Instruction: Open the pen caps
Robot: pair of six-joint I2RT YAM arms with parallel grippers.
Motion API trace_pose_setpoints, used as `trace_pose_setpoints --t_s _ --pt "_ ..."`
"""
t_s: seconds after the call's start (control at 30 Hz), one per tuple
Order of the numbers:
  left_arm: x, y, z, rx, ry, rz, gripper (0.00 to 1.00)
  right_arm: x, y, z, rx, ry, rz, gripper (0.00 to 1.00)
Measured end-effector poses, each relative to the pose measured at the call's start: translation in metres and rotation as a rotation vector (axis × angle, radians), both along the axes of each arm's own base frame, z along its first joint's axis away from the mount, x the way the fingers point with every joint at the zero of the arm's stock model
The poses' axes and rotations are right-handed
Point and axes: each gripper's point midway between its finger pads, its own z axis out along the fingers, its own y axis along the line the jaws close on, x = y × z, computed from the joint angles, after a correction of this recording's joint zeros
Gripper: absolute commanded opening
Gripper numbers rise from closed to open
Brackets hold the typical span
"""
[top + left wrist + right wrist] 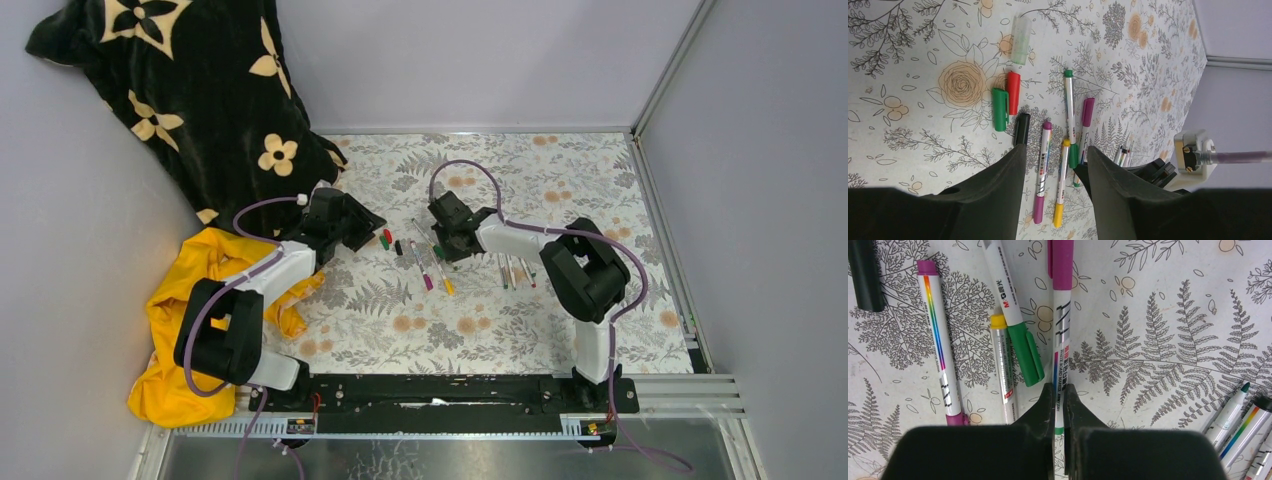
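4 pens lie close together, and the one to watch is the pen with the magenta cap (1061, 335). The right gripper (1060, 390) is squeezed tight on the white barrel of this pen, at the end away from the magenta cap (1062, 265). That cap is on the pen, not off yet.

Just beside this pen lies the pen with the green cap (1020, 335). Next to that come the yellow-ended pen (1000, 370) and the purple-ended pen (938, 340). Further off on that same side lie 3 loose caps: the red cap (1013, 92), the green cap (999, 109) and the black cap (1021, 129). On the other side of the pen with the magenta cap, some bare-tipped pens (1235, 412) lie in a bunch.

The left gripper (1057, 148) hangs to the left of the pens, near the loose red and green caps. Its fingers are partly apart and hold nothing.

I think this pen is light, thin, hard and smooth, so it could slip or roll. The cap looks short and probably snaps on tight. A good place to hold it is by its sides, near the middle. Then it can be pulled straight along the pen, while the barrel is held firm.
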Motion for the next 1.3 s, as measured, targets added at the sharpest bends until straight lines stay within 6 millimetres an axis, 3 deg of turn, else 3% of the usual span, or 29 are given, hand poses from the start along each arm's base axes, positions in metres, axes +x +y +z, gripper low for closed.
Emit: trace_pose_setpoints --t_s 0.17,0.37,0.77,1.07,1.3 --pt "-0.001 -0.007 0.001 -0.027 -0.003 -0.033 0.56 -0.007 -0.006 0.002 0.007 -0.005 0.000 0.00" --pt "-0.004 -0.033 -0.007 -0.066 0.009 -0.124 0.56 -0.026 -0.020 0.006 -0.010 0.031 0.004 0.00" --pt "-0.013 -0.108 -0.011 -0.106 0.010 -0.312 0.56 -0.035 -0.010 0.059 0.123 -0.025 0.031 0.00" --pt "-0.010 -0.128 -0.005 -0.121 0.002 -0.334 0.57 -0.051 -0.011 0.051 0.129 0.009 0.051 0.00" --pt "-0.011 -0.141 -0.005 -0.125 0.003 -0.354 0.57 -0.056 -0.006 0.062 0.159 -0.004 0.061 0.00"
